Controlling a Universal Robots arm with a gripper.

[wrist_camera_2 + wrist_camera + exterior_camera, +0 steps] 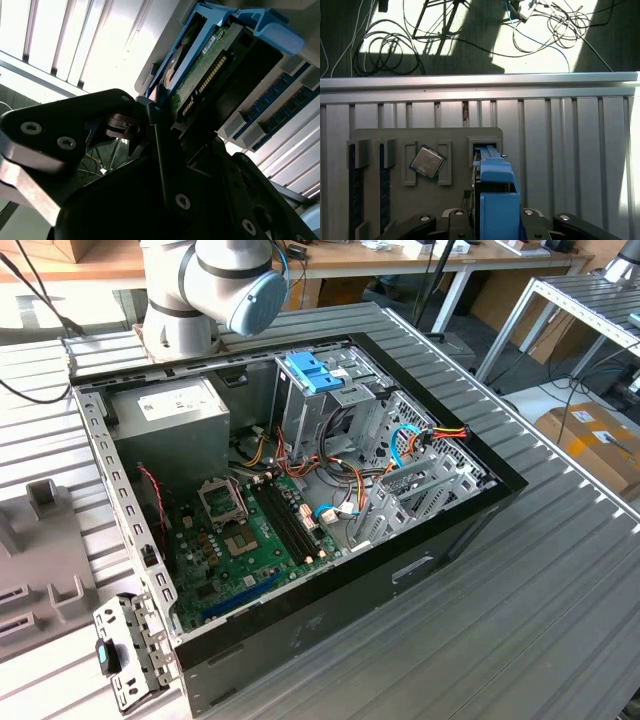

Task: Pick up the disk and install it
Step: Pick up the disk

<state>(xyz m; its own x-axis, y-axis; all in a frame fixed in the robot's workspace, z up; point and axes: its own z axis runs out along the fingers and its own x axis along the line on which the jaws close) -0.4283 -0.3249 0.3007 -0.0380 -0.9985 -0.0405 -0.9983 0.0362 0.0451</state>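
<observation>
Jaws clamped on the disk [498, 192]: the gripper [495, 217] has it on edge, with a bright blue rail facing the first wrist view. In the second wrist view the disk [202, 70] shows its green circuit board and a connector row, with blue rails along the edges. The gripper [162, 117] grips it at the near end.

Disk is at the grey fixture [425, 137] on the ribbed metal table [570, 150], not at the computer. Its far end lines up with an open pocket in the fixture. Can't tell whether it is touching the pocket or just clear of it. A processor chip [427, 162] lies tilted in a neighbouring recess. Loose cables [385, 45] are on the floor beyond the table edge.

In the exterior view the open computer case [330, 625] lies on its side mid-table. Motherboard [240, 540] is exposed, the grey power supply [175, 415] is in a far corner and a pale blue tray [313, 370] sits in the drive cage. The arm [200, 285] has its base behind the case.
</observation>
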